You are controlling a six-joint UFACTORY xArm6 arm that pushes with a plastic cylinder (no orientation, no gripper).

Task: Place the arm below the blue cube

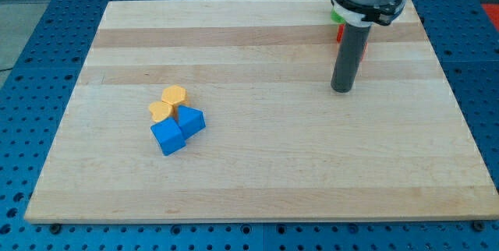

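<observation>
My tip (341,89) has no fingers and holds nothing, resting in the frame's upper right; the blue cube (168,136) sits lower left, touching another blue block (191,119) and yellow blocks (168,103); it looks light, rigid, easily slid; no grasping needed, only parking beneath.

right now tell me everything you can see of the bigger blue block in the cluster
The blue cube looks like smooth, matte painted wood, evenly bright blue, resting flat and turned at an angle to the wooden board's edges. It sits lowest in a tight cluster left of centre, touching a smaller blue block on its upper right and a yellow block above. My tip is far off to the view's right.
</observation>
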